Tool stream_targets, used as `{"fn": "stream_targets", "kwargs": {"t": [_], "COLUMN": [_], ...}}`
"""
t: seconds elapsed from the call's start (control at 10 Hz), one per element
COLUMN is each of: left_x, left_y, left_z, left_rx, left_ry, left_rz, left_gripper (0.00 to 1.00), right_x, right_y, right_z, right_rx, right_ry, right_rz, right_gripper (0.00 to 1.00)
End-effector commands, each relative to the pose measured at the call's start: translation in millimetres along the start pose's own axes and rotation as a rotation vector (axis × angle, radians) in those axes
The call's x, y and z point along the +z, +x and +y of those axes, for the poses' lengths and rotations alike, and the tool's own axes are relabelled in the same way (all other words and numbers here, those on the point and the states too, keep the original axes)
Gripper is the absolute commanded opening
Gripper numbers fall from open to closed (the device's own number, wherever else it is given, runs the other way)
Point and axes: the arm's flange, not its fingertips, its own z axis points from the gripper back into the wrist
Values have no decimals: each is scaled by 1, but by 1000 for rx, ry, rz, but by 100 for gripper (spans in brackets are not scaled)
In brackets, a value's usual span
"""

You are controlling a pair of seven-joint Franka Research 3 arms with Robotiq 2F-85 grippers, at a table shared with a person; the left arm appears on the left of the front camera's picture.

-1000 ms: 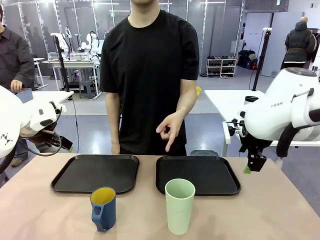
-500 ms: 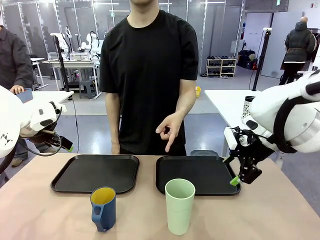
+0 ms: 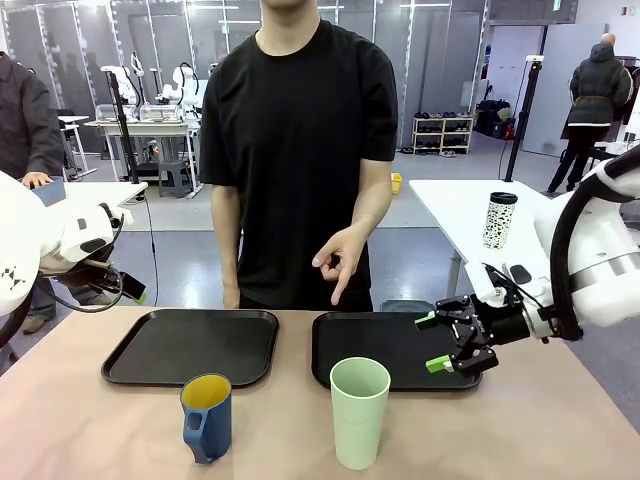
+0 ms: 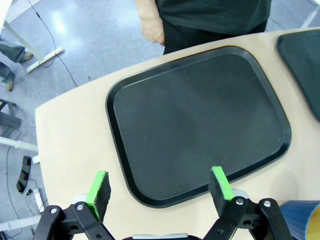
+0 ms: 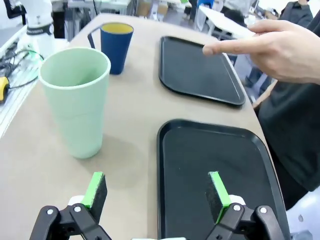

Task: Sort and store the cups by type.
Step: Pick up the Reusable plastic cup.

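A tall mint-green tumbler (image 3: 359,412) stands near the table's front edge, just in front of the right black tray (image 3: 395,350). To its left stands a dark blue mug (image 3: 207,415) with a yellow inside, in front of the left black tray (image 3: 190,345). My right gripper (image 3: 432,342) hovers open and level over the right tray's right side, pointing at the tumbler (image 5: 75,100) with the mug (image 5: 116,46) beyond it. My left gripper (image 4: 159,182) hangs open high up to the left of the left tray, and the mug's rim (image 4: 305,222) shows at the corner.
A person stands at the far side, one hand (image 3: 340,260) pointing a finger down over the right tray's back edge. A white speckled tumbler with a black lid (image 3: 500,220) stands on another table behind. Bare tabletop lies right of the green tumbler.
My right arm has swung down and to the left, bringing its gripper from beside the table to low over the right tray. The left arm, cups and person's hand have stayed put.
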Motion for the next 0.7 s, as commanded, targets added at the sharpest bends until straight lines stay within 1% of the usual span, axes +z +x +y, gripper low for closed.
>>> {"fn": "stream_targets", "kwargs": {"t": [0.0,0.1,0.3,0.5,0.6], "left_x": [0,0,0,0,0], "left_y": [1,1,1,1,1], "left_z": [1,1,1,1,1], "left_rx": [4,4,4,4,4], "left_ry": [4,4,4,4,4], "left_rz": [-2,-2,-2,-2,-2], "left_gripper": [100,100,100,100,100], "right_x": [-5,-5,-10,-17,-9], "right_y": [-13,-18,-27,-28,-24], "right_z": [-11,-12,-16,-19,-11], "right_rx": [10,14,11,-12,-15], "right_ry": [36,41,49,36,57], "right_rz": [-109,-182,-259,-281,-239], "right_gripper": [100,100,100,100,100]}}
